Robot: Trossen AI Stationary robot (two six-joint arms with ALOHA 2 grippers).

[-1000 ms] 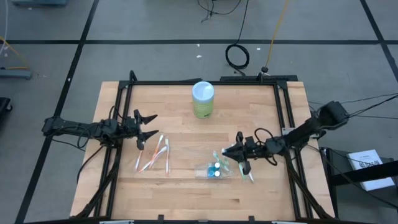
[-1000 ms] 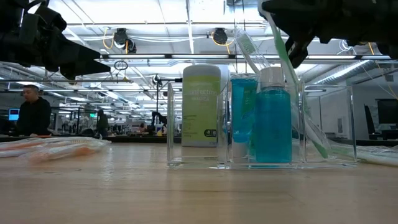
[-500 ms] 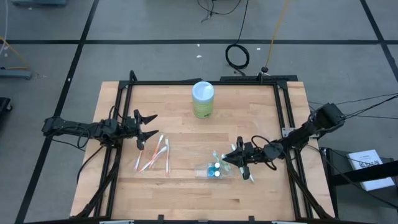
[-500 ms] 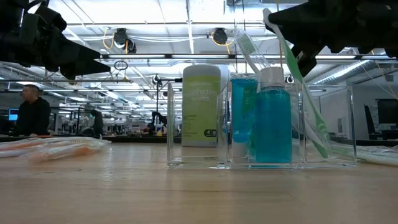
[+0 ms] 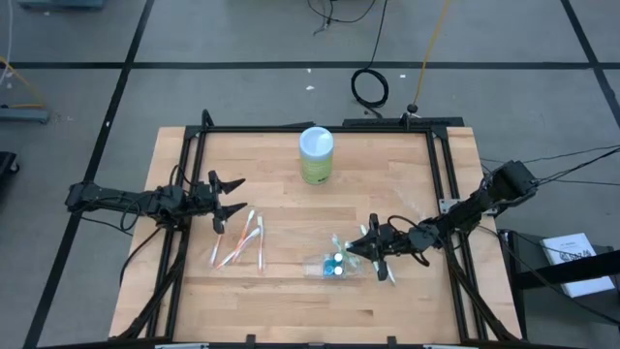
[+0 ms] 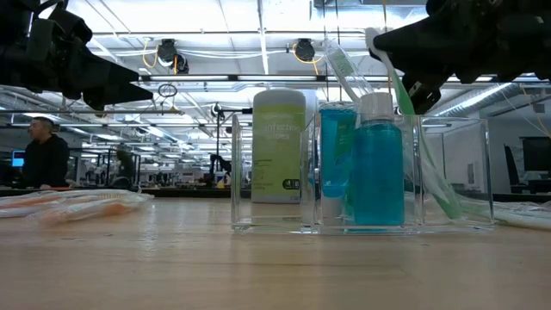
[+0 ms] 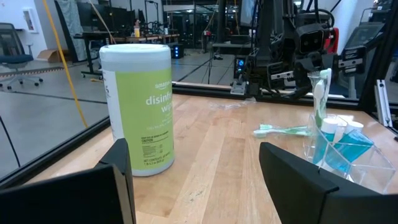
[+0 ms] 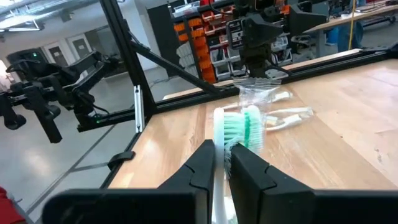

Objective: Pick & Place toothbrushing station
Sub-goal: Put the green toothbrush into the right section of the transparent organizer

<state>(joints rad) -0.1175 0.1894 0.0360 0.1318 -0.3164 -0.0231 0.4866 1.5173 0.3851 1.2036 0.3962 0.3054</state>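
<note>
Showing only low: distant person [image 6: 45, 155]

- High view: mounted overhead, facing down at a slant; takes in the whole table [image 5: 291, 291], both arms and surrounding floor, from far off.
- Low view: set at table-top level, facing across the wood into the room; the clear organizer [image 6: 362, 172] stands near the lens, the wipes canister [image 6: 279, 145] behind it.
- Left wrist view: faces across the table, canister [image 7: 137, 109] near, organizer [image 7: 339, 146] farther; both shared with the high and low views.
- Right wrist view: looks along its own fingers at a green toothbrush [image 8: 239, 127] head, very close.
</note>
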